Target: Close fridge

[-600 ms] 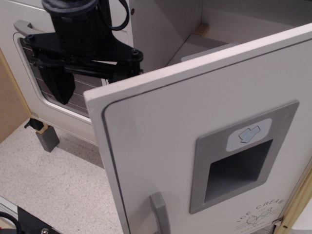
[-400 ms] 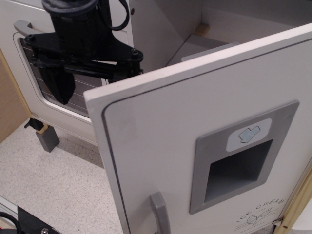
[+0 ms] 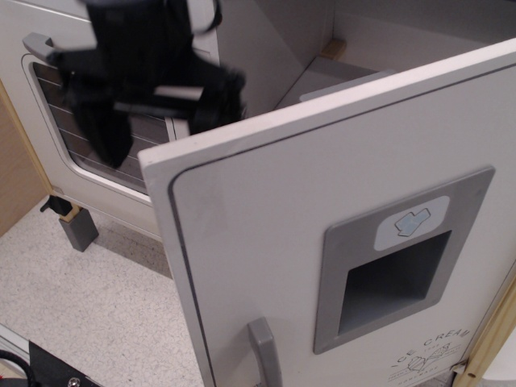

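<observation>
The white fridge door [image 3: 266, 218] stands open, swung out toward the camera, with its free edge at the left. Its grey vertical handle [image 3: 263, 351] is at the bottom, and the grey recessed dispenser panel [image 3: 395, 260] and "ICE CREAM" lettering [image 3: 430, 356] are at the right. My black gripper [image 3: 159, 121] is at the top left, blurred, just behind and above the door's top left corner. Its fingers are spread wide and hold nothing. The right finger [image 3: 216, 103] is close to the door's top edge; whether it touches it cannot be told.
The white oven door with a glass window [image 3: 72, 141] and grey handle [image 3: 39, 44] stands behind the gripper at the left. The open fridge interior [image 3: 355, 56] is at the top right. A speckled floor [image 3: 89, 298] and a small grey foot [image 3: 79, 230] lie below.
The gripper has shifted slightly to the right and is now motion-blurred. The fridge door has not moved.
</observation>
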Tool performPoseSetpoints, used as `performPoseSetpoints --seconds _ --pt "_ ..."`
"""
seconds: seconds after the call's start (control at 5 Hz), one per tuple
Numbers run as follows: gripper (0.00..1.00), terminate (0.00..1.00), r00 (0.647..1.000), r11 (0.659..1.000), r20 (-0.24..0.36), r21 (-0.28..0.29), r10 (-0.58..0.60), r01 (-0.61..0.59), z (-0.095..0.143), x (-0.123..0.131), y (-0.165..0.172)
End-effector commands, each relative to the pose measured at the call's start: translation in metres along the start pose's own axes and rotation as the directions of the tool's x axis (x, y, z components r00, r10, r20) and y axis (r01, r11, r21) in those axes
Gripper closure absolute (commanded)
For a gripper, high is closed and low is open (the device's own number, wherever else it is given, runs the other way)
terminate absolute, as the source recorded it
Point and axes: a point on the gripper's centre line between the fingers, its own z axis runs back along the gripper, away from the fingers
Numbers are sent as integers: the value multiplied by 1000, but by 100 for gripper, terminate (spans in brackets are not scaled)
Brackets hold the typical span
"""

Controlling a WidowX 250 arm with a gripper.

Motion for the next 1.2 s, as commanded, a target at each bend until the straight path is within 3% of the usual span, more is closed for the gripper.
performPoseSetpoints --seconds 0.0,0.4,0.8,1.0 --pt "0 0 997 996 50 -63 -56 59 46 4 -18" --pt "0 0 979 972 43 -120 -197 201 80 -15 -29" --pt "0 0 893 886 -8 -129 -451 446 73 -35 -39" --pt "0 0 868 863 -3 -108 -497 494 63 -39 -44"
